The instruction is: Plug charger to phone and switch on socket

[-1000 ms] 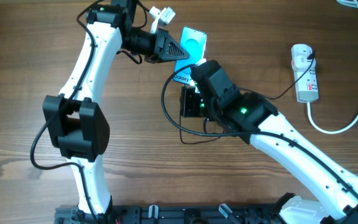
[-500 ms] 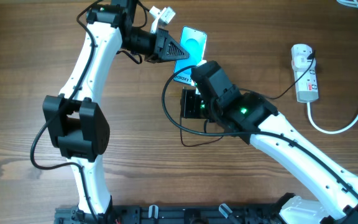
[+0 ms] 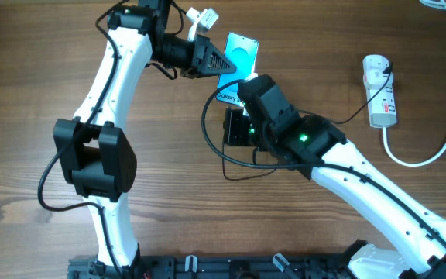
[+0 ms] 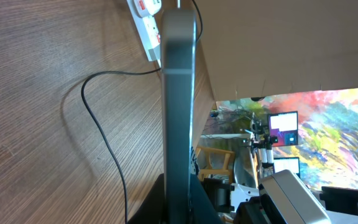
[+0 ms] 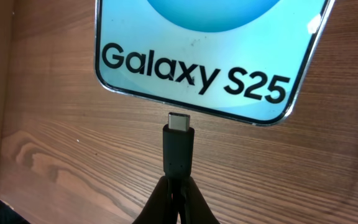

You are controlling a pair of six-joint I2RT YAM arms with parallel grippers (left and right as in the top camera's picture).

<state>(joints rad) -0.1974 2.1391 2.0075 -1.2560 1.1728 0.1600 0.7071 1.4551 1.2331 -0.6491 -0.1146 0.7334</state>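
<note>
Facing the lower edge of the phone [image 5: 197,62], the small plug tip of the charger [image 5: 179,149] stands upright with its metal end right at the white band that reads "Galaxy S25". Whether the tip has entered the port cannot be told. The right gripper [image 5: 178,190] is closed narrowly on the black plug body, pinching it from both sides just below the tip.

The phone sits toward the far middle of the wooden table [image 3: 324,46], its teal screen turned up toward the overhead camera. The left gripper [image 4: 179,200] clamps it by its faces, and in the left wrist view the phone appears edge-on as a thin grey slab between the fingers.

From the plug the thin black cable loops across the table beneath the right arm, then runs to the right, where its black plug sits in the round outlet of the socket [image 3: 381,91]. The socket lies well apart from the phone, near the right edge, and a white cord [image 3: 424,159] curves away from it.
</note>
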